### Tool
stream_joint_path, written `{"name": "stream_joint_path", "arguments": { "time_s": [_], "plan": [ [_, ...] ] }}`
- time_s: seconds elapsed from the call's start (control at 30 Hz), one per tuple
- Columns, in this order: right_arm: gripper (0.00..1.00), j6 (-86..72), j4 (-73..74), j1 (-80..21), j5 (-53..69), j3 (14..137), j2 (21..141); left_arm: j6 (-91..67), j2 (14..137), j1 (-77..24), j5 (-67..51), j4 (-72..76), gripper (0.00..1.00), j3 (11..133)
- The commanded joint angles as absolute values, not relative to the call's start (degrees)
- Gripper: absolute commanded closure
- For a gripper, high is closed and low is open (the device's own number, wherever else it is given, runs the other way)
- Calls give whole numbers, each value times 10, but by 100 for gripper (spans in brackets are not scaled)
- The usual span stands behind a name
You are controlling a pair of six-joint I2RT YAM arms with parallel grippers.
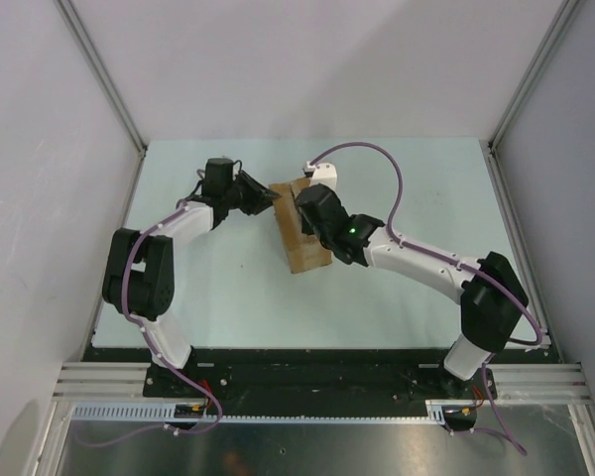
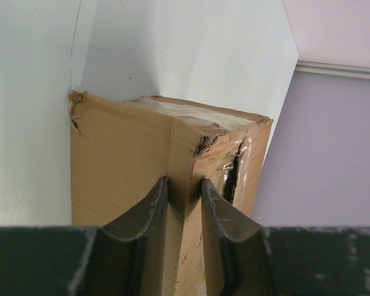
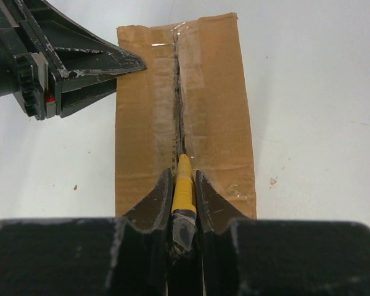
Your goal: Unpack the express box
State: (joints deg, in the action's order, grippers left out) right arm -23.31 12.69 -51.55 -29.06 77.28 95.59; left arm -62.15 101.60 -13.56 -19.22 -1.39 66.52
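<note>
Express box (image 1: pixel 304 254) on pale table (image 1: pixel 397 307) between grey walls (image 1: pixel 307 59)

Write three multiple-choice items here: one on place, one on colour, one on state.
1. The utility knife's tip is: A at the express box's taped seam; B at its side; C clear of it.
2. The knife is: A red; B yellow; C blue.
3. The left claw is: A wide open; B away from the box; C shut on the box's edge.
A, the right claw holds the tip at the seam; B, yellow shows in its grip; C, it pinches that edge.
</note>
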Motion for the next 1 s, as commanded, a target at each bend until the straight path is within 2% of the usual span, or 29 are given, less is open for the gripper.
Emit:
{"name": "stream_joint_path", "arguments": {
  "time_s": [0.0,0.97],
  "plan": [
    [100,-232,174,-535,-301,783,915,-633,1029,-147,-169,-93,72,638],
    [100,-266,264,-561,-289,744,854,-646,1044,-144,-171,-93,73,642]
  ]
}}
